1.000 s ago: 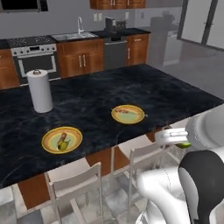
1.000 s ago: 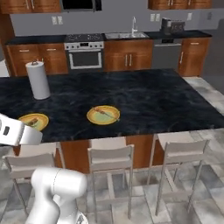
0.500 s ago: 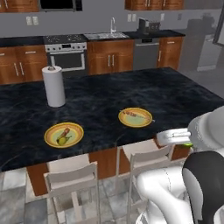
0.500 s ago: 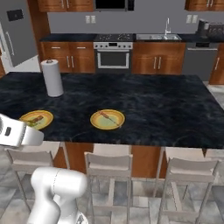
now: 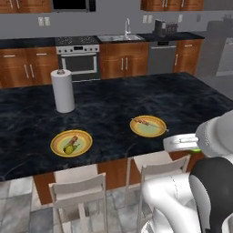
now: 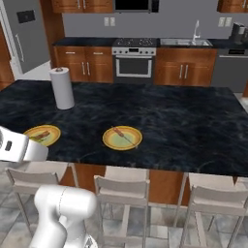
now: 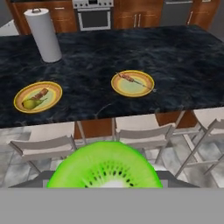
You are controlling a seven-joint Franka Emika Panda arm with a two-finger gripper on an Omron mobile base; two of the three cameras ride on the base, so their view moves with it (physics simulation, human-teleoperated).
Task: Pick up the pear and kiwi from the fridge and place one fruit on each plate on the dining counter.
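Hand view: we see our gripper (image 7: 105,186) clamped around the kiwi (image 7: 103,169). We see the pear (image 7: 29,104) on the left plate (image 7: 38,96).

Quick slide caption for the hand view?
Gripper carries the kiwi toward the right plate; pear already plated.

My arm is bent high in front of me. My gripper (image 5: 193,146) points forward, fingers clamped on the kiwi (image 7: 105,168).
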